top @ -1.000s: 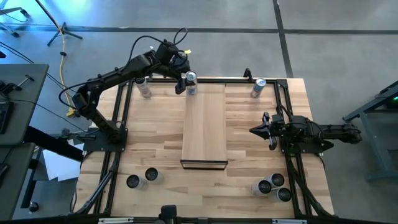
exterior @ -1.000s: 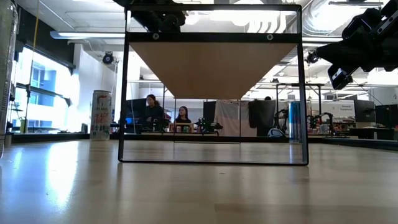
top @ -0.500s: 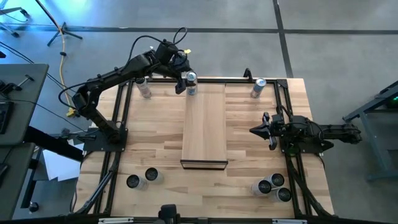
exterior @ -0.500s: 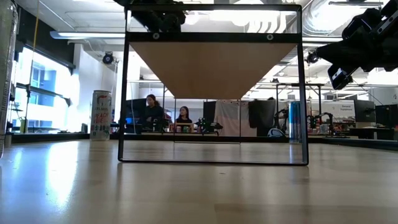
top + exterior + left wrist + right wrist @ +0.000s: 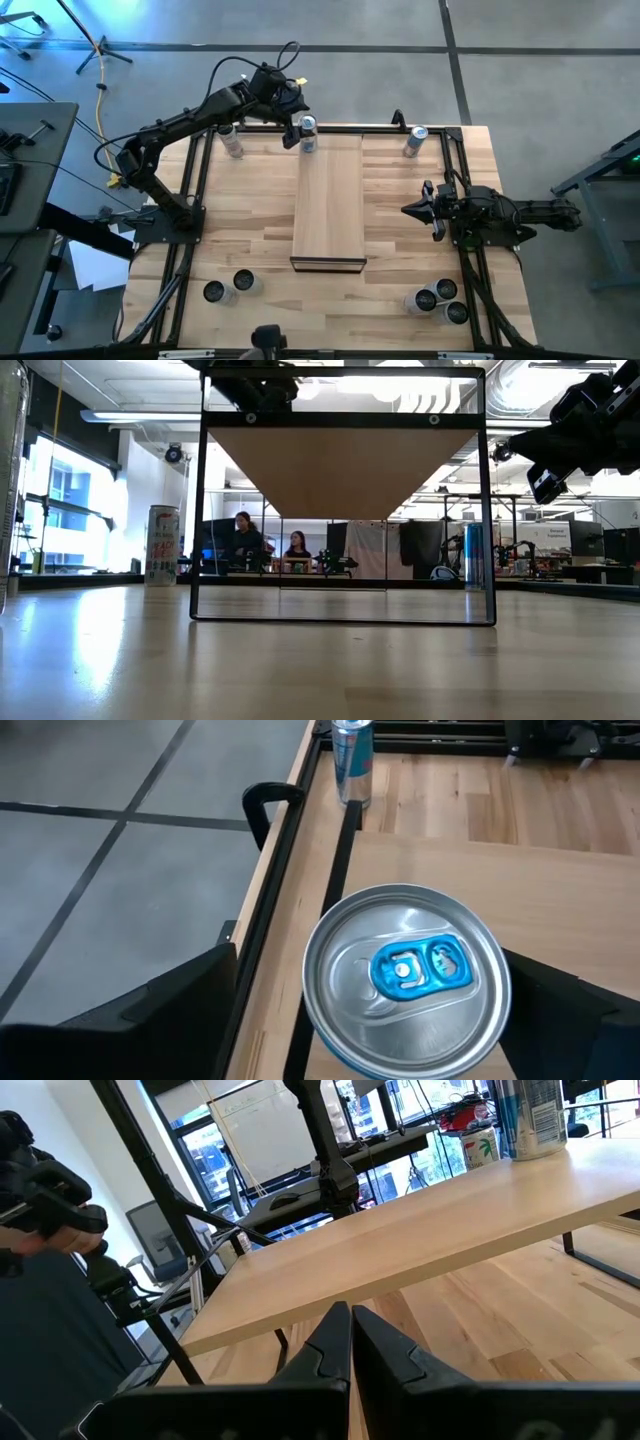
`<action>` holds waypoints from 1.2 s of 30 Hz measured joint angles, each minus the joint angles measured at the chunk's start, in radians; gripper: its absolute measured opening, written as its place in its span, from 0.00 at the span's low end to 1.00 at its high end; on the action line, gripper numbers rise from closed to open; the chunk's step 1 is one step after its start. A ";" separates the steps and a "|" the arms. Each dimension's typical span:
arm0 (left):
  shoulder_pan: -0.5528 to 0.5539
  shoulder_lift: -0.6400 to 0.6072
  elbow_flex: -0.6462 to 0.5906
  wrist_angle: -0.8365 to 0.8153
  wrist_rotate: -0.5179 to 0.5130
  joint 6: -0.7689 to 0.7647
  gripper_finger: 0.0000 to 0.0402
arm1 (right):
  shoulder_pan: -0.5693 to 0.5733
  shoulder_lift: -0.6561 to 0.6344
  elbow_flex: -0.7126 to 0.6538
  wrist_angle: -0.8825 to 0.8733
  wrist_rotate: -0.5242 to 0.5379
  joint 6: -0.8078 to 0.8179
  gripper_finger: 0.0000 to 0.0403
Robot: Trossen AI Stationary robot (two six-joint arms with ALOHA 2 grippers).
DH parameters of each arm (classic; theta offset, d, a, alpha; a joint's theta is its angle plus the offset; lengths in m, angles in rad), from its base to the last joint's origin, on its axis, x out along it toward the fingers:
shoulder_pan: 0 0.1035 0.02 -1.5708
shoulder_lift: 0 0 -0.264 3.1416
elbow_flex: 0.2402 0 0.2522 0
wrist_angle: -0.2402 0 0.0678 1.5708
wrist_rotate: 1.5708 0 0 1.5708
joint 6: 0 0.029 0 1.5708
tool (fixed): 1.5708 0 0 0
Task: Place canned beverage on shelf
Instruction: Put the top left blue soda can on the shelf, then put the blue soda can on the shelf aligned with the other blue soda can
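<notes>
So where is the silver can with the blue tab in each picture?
High view: silver can with blue tab, on the far end of the long light wood shelf.
Low view: not visible.
Left wrist view: centre.
Right wrist view: far shelf end.
Shared landmark: shelf.

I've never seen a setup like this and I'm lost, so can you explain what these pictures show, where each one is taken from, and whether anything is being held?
Two robot arms work at a wooden table. One picture looks straight down, one looks level across the tabletop, and one comes from each wrist. A raised wooden shelf stands mid-table. A can stands at its far end, between the fingers of the left tool. They stand apart from the can, so it isn't gripped. The right tool waits shut and empty beside the shelf. Other cans stand around the table.
</notes>
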 joint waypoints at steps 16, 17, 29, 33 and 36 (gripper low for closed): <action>0.000 -0.005 0.021 -0.012 0.001 0.006 1.00 | 0.000 0.000 0.000 0.000 0.000 0.000 0.00; 0.000 -0.006 0.028 -0.015 0.000 0.006 1.00 | 0.000 0.000 0.000 0.000 0.000 0.000 0.00; -0.007 -0.006 0.125 -0.062 0.001 -0.003 1.00 | 0.000 0.000 0.000 0.000 0.000 0.000 0.00; -0.022 -0.006 0.172 -0.096 0.002 -0.008 1.00 | 0.000 0.000 0.000 0.000 0.000 0.000 0.00; -0.040 -0.007 0.211 -0.119 0.002 -0.043 1.00 | 0.000 0.000 0.000 0.000 0.000 0.000 0.00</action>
